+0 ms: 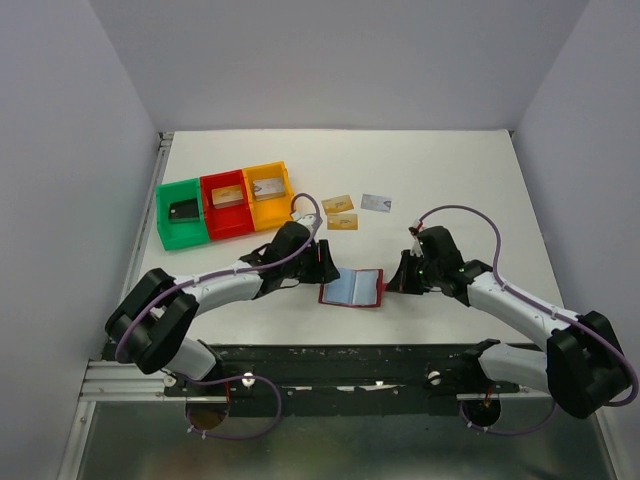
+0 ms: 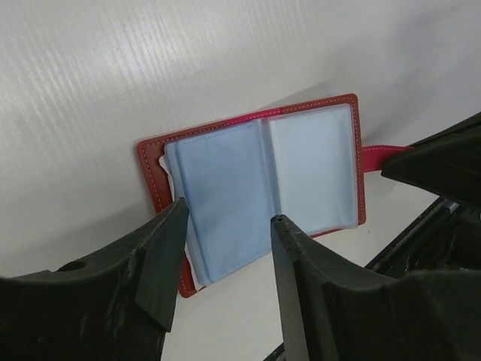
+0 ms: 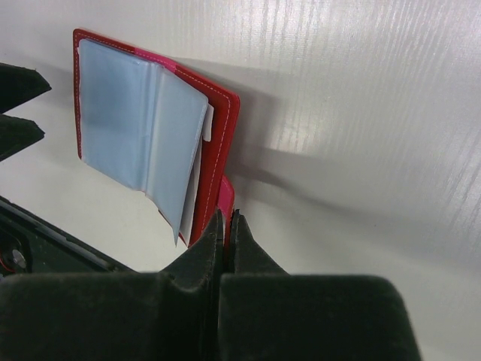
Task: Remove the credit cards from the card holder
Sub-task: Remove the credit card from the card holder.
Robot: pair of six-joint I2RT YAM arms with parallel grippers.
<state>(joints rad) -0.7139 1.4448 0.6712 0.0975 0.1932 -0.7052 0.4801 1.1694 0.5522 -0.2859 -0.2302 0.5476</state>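
Right claw (image 3: 227, 222): closed, pinching the small red snap tab (image 3: 225, 197) of the small, flat, dark red bifold card holder (image 3: 135, 113). You have the holder anchored by that tab.

Left claw (image 2: 225, 241): open. Its black fingers (image 2: 161, 248) straddle the near edge of the left-hand pale blue plastic sleeve and do not grip it.

The card holder lies spread open on the white surface (image 1: 450, 170), between the two claws, near the arm bases.

Farther out, three thin rectangular credit cards lie flat and apart from the holder: one gold-tan card (image 1: 337, 203), a second gold-tan card (image 1: 342, 221) and a pale silver-white card (image 1: 376, 203). To their left stand a green plastic bin (image 1: 166, 215), a red plastic bin (image 1: 226, 228) and an orange plastic bin (image 1: 268, 218), each with something in it.

Judgement: extraction is partway done, and the left sleeve is the current target. The frosted plastic hides whether a card sits inside; a pale edge peeks out at its left side.

Next move: close your left claw on a card edge, not on the sleeve film. Draw it out along the pocket opening while the right claw resists the pull.
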